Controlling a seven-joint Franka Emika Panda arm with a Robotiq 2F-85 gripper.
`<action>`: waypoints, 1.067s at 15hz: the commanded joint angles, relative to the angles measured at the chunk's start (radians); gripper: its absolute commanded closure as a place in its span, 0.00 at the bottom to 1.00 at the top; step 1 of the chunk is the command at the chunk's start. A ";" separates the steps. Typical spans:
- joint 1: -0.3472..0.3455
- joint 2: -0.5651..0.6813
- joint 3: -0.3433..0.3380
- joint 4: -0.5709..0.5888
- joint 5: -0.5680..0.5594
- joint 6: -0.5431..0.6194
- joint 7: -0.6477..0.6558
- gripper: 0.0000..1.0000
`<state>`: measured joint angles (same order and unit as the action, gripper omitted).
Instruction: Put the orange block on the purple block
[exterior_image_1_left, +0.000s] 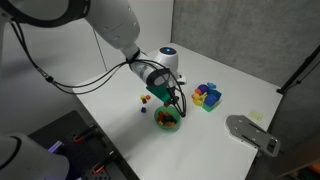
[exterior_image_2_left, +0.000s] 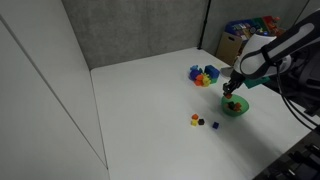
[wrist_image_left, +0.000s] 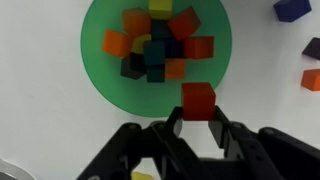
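Observation:
My gripper is shut on the orange block, a small orange-red cube held between the fingertips. In the wrist view it hangs over the near rim of the green bowl. In both exterior views the gripper is just above the bowl. The purple block lies on the white table beside the bowl, at the wrist view's top right. It also shows in an exterior view, apart from the gripper.
The bowl holds several coloured cubes. A small orange cube and a few other loose cubes lie on the table near the purple block. A pile of coloured blocks stands beyond the bowl. A grey device lies at the table edge.

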<state>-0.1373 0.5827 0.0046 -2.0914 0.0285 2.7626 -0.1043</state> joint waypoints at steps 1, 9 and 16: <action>0.029 -0.060 0.037 -0.043 0.021 -0.001 0.012 0.89; 0.139 -0.045 0.080 -0.177 -0.001 0.148 0.023 0.89; 0.193 0.007 0.040 -0.264 -0.020 0.303 0.039 0.89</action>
<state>0.0378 0.5706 0.0718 -2.3370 0.0313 3.0167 -0.0981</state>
